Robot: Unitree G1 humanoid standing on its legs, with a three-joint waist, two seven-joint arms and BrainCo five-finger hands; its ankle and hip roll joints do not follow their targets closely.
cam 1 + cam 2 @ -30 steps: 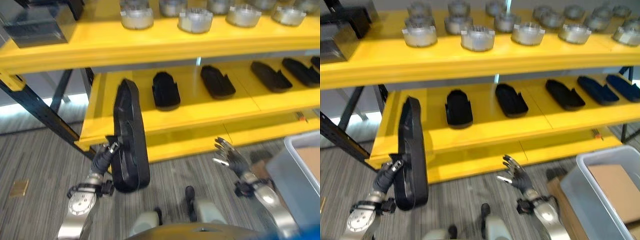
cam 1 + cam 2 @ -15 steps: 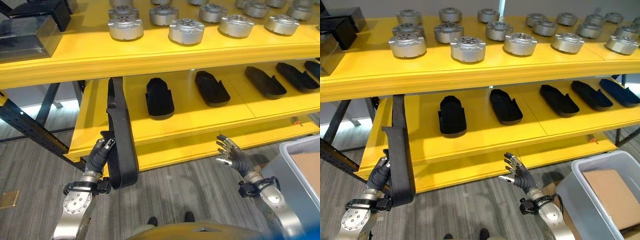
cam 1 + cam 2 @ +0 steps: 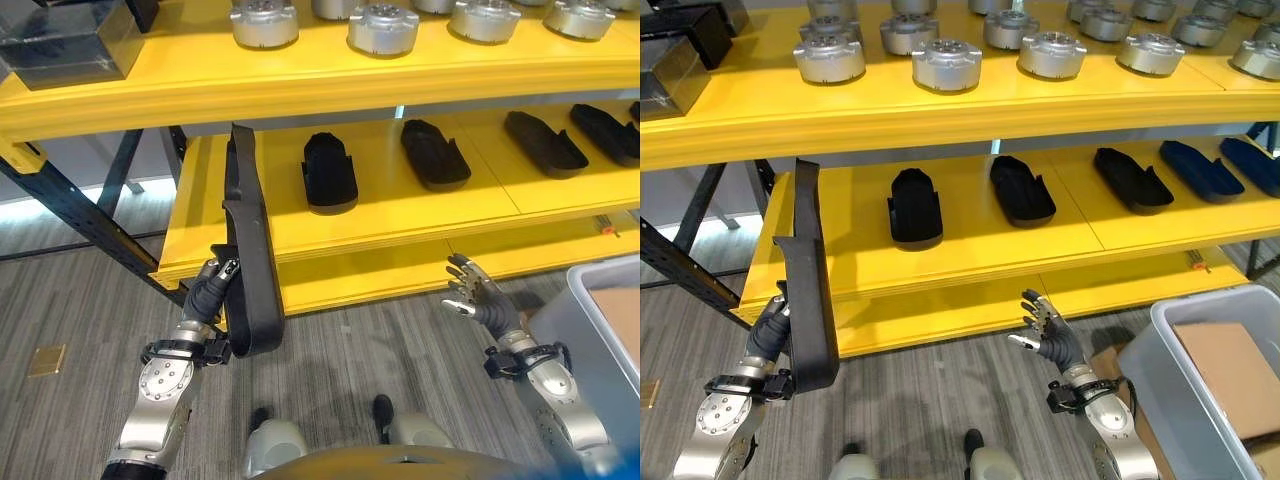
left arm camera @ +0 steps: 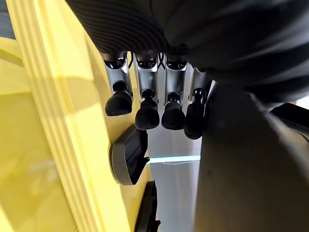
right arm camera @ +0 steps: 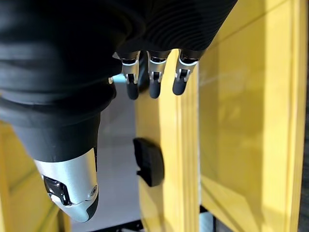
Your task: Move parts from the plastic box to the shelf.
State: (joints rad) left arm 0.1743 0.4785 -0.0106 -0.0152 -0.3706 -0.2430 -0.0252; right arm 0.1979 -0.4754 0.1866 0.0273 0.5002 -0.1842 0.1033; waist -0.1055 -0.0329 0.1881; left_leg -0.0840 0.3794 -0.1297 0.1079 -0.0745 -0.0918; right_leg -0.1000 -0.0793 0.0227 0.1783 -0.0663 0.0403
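Yellow steel shelf (image 3: 400, 215) ahead: left hand (image 3: 207, 296), clamped around the long black moulded part (image 3: 250, 260), should lay it flat; right hand (image 3: 478, 297) spread, empty.

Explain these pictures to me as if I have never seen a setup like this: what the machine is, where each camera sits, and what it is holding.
This is a two-armed humanoid robot standing before a yellow shelf. Two pictures come from cameras in its head, looking down, so you see its own arms. The other two come from cameras on its wrists, looking along its fingers from very close.

Its left hand grips a long black part, held upright at the front edge of the lower shelf. Its right hand is open and holds nothing.

On the lower shelf lie more black parts like it, side by side. The upper shelf carries round silver metal parts. A grey plastic box stands on the floor at the robot's right.
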